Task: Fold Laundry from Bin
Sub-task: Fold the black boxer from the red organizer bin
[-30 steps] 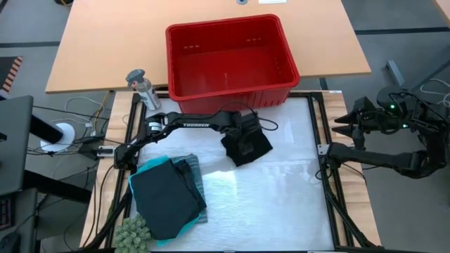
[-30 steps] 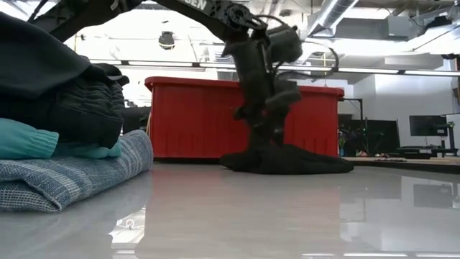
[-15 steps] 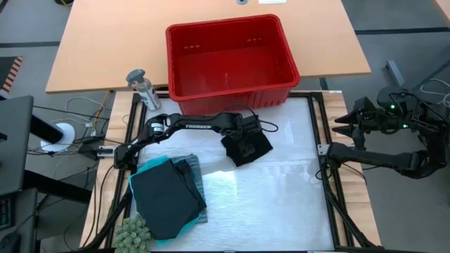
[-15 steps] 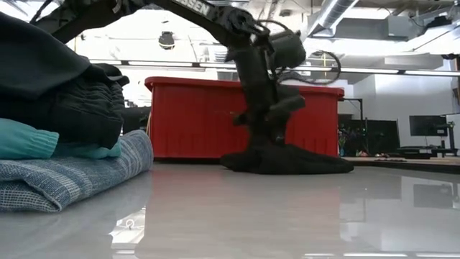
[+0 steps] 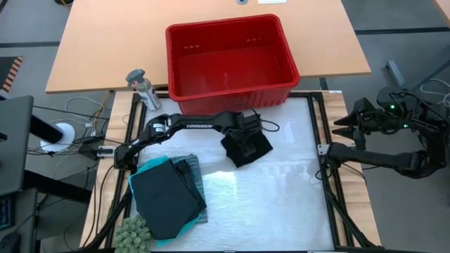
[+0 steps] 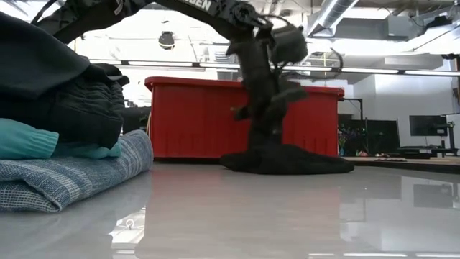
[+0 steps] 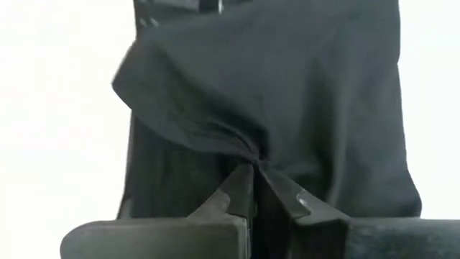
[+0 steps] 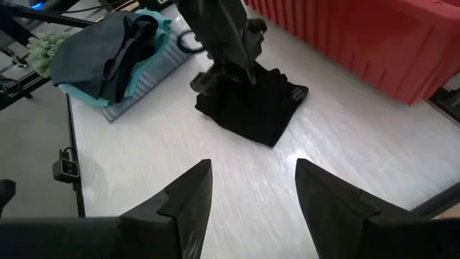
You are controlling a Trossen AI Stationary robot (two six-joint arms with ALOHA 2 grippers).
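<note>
Left claw (image 7: 253,188), pinched shut on the black garment (image 5: 247,147), has barely shifted over the last second; folding continues. Right claw (image 8: 250,188) waits open.

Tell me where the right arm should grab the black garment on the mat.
Take the black garment by its free corner nearest the right claw, coming low from that side. It lies bunched up where the left claw already pinches the bin-side edge.

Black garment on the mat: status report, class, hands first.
Left hand shut on black garment. Right hand open, waiting at table's right edge. Bin empty; nothing in the way.
</note>
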